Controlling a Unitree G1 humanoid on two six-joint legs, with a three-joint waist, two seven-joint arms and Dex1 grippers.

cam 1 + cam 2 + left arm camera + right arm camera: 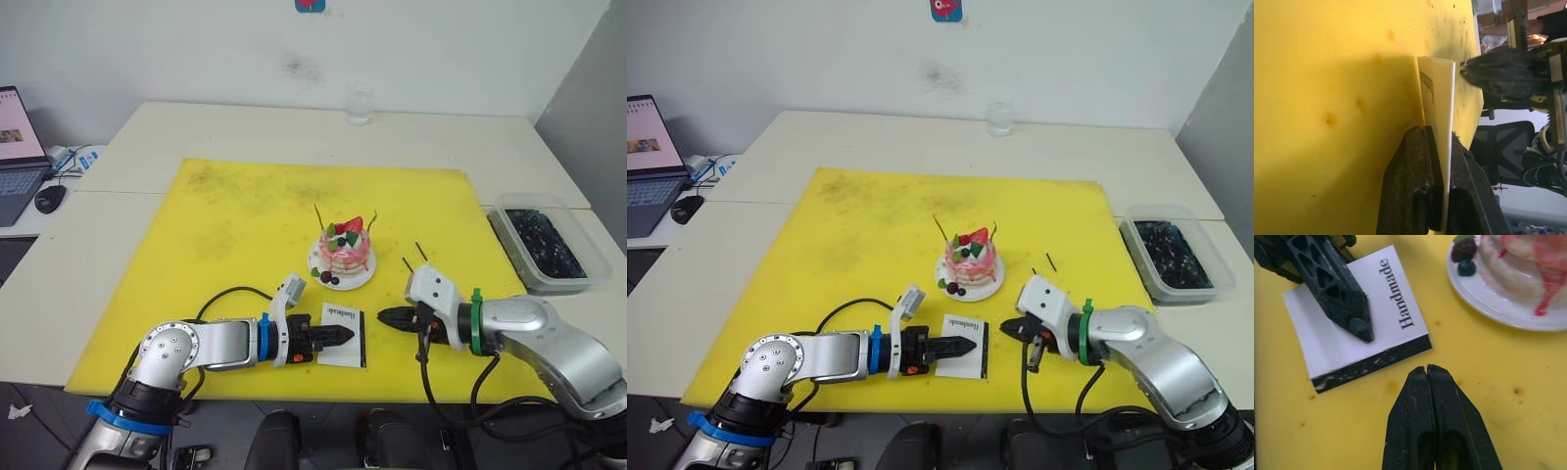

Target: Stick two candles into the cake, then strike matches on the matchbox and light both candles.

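Observation:
The pink cake (345, 251) with its strawberry sits on a white plate (359, 280) in the middle of the yellow mat. Two thin golden candles (318, 215) (373, 221) stand stuck in it, one on each side. Two short black matches (420, 251) (406, 264) lie on the mat to the cake's right. The white matchbox (345, 343) lies in front of the cake, dark strip towards my right gripper. My left gripper (343, 335) is shut on the matchbox (1437, 98). Just right of the box, my right gripper (1426, 369) is shut with nothing visible in it.
A clear plastic tub (545, 245) of dark pieces stands at the right table edge. A glass (359, 103) stands at the back. A laptop (15, 157) and mouse (49, 199) are far left. The yellow mat (235, 225) is bare left of the cake.

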